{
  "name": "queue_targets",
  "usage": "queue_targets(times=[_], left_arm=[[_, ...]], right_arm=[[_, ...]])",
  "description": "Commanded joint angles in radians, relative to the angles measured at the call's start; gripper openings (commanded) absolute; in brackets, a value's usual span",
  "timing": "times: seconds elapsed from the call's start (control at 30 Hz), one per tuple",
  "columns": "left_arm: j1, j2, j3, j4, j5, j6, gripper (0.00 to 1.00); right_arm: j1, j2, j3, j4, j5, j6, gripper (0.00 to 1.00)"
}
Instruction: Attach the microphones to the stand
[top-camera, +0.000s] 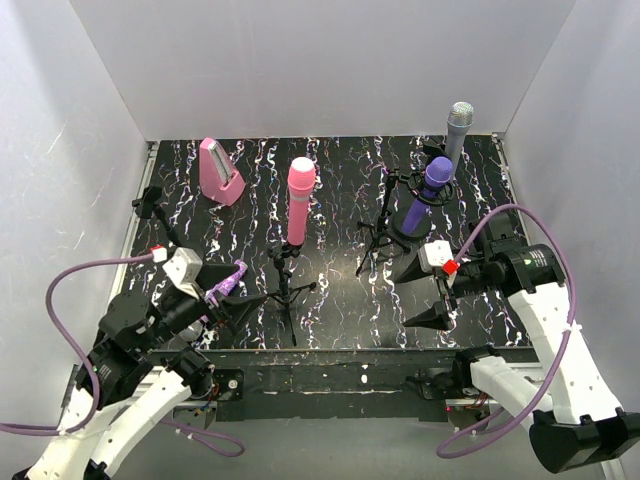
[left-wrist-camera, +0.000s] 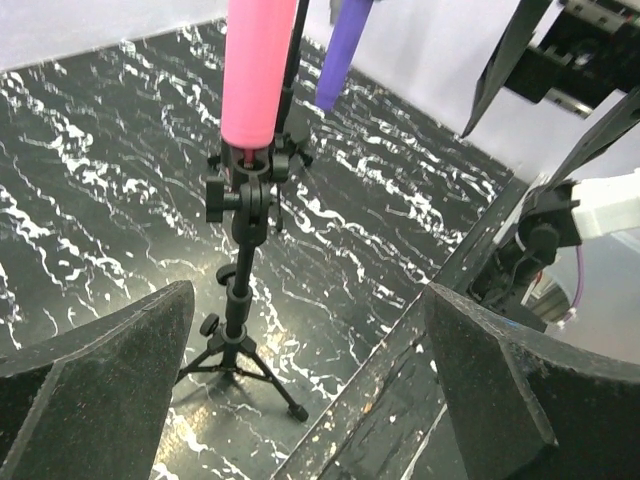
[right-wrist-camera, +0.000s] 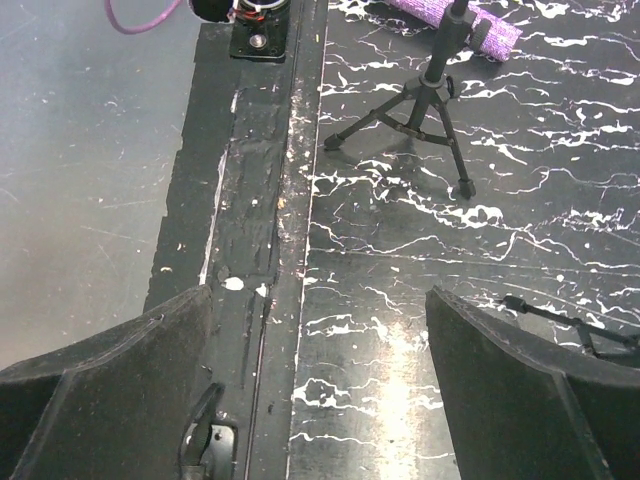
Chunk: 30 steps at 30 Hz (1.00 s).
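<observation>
Microphones from above: pink mic (top-camera: 301, 200) upright in the near stand (top-camera: 285, 285), purple mic (top-camera: 428, 190) in the right stand (top-camera: 398, 228), silver mic (top-camera: 458, 128) upright at the back right, glittery mic (top-camera: 226, 283) lying on the surface (top-camera: 340, 290) by the left tool (top-camera: 232, 302). The right tool (top-camera: 425, 292) is spread, holding nothing.

Left wrist: the left tool (left-wrist-camera: 310, 400) is spread wide, facing the near stand (left-wrist-camera: 240, 290).

Right wrist: the right tool (right-wrist-camera: 320, 400) is spread over the surface edge, the glittery mic (right-wrist-camera: 465, 22) lying ahead.
</observation>
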Motion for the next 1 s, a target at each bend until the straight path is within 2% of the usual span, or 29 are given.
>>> queue_targets(times=[0.0,0.2,0.3,0.4,0.6,0.63,0.73,0.8,0.87,0.9,0.97], left_arm=[[-0.001,0.034,-0.054,-0.007,0.0,0.027,0.98],[-0.001,0.032,-0.137,0.061,0.006,0.043,0.98],[0.001,0.06,-0.195,0.143,0.026,0.04,0.98],[-0.001,0.144,-0.233,0.188,-0.056,0.073,0.98],[-0.001,0.137,-0.399,0.542,-0.042,0.099,0.88],[-0.002,0.149,-0.413,0.568,-0.037,0.11,0.84],[-0.002,0.228,-0.401,0.645,0.011,0.147,0.64],[-0.001,0.284,-0.391,0.679,0.003,0.15,0.37],[-0.004,0.325,-0.397,0.729,0.015,0.155,0.33],[-0.004,0.345,-0.405,0.752,0.017,0.155,0.27],[-0.004,0.361,-0.41,0.785,0.012,0.167,0.02]], right_arm=[[-0.044,-0.026,-0.038,0.022,-0.086,-0.018,0.94],[-0.079,-0.038,-0.078,0.081,-0.115,0.013,0.94],[-0.087,-0.04,-0.095,0.096,-0.13,0.017,0.95],[-0.096,-0.041,-0.106,0.105,-0.144,0.02,0.95],[-0.099,-0.052,-0.123,0.114,-0.158,0.022,0.95],[-0.1,-0.053,-0.126,0.117,-0.159,0.023,0.95],[-0.1,-0.055,-0.129,0.122,-0.163,0.022,0.95],[-0.102,-0.053,-0.132,0.122,-0.167,0.022,0.95],[-0.102,-0.052,-0.129,0.124,-0.167,0.022,0.95],[-0.102,-0.052,-0.128,0.124,-0.164,0.022,0.95],[-0.102,-0.055,-0.126,0.122,-0.163,0.02,0.95]])
